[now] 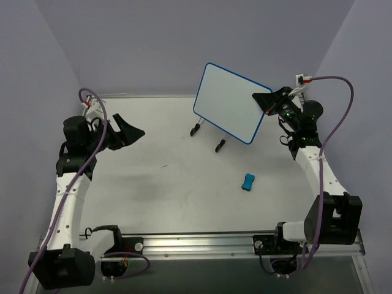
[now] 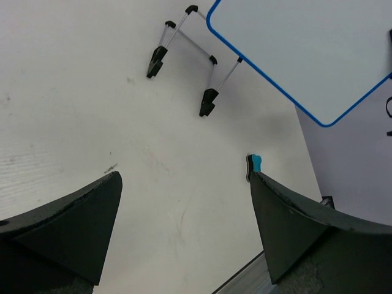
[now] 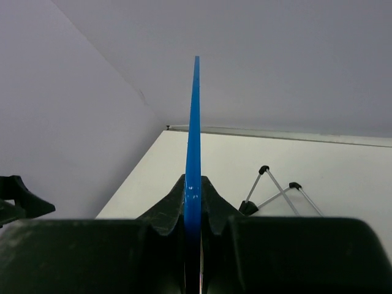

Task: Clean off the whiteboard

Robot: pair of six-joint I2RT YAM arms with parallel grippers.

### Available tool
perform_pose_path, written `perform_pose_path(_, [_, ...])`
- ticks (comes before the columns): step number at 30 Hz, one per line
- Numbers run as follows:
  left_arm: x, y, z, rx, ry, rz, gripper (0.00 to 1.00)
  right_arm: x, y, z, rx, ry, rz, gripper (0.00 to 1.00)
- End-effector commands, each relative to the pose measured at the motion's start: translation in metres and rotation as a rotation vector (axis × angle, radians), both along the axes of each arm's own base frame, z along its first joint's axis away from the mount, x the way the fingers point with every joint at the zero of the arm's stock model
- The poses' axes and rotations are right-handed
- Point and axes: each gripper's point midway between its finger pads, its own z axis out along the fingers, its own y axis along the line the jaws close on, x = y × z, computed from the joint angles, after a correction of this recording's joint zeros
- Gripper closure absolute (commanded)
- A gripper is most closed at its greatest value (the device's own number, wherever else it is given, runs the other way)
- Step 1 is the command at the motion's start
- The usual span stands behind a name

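The whiteboard [image 1: 233,104] is blank white with a thin blue rim, held tilted above the table's far side. My right gripper [image 1: 268,101] is shut on its right edge. In the right wrist view the board shows edge-on [image 3: 196,116], clamped between the fingers of the right gripper [image 3: 193,187]. A wire stand with two black feet [image 1: 208,136] shows under the board; I cannot tell whether it is attached. The left wrist view shows the board [image 2: 306,49] and the stand [image 2: 184,61]. My left gripper [image 1: 131,131] is open and empty at the left [image 2: 184,177].
A small blue bone-shaped eraser [image 1: 248,181] lies on the table right of centre, also seen by the left gripper's right finger [image 2: 255,163]. Purple walls close in the table on three sides. A metal rail [image 1: 202,242] runs along the near edge.
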Motion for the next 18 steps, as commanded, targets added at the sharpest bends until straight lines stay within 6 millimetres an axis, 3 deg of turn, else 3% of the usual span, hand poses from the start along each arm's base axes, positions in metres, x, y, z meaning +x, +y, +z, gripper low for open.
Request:
perform_pose_path(1, [-0.023, 0.001, -0.008, 0.084, -0.046, -0.014, 0.06, -0.003, 0.001, 0.064, 0.004, -0.283, 0.020, 1.00])
perform_pose_path(2, [-0.026, 0.000, -0.018, 0.084, -0.039, -0.017, 0.06, 0.001, 0.000, 0.059, 0.002, -0.286, 0.015, 1.00])
perform_pose_path(11, [-0.043, 0.002, -0.030, 0.153, -0.055, -0.006, 0.06, 0.032, 0.004, 0.037, 0.016, -0.363, 0.054, 1.00])
perform_pose_path(18, [-0.046, -0.007, -0.032, 0.158, -0.050, -0.045, 0.06, 0.033, 0.018, 0.003, 0.006, -0.358, 0.095, 1.00])
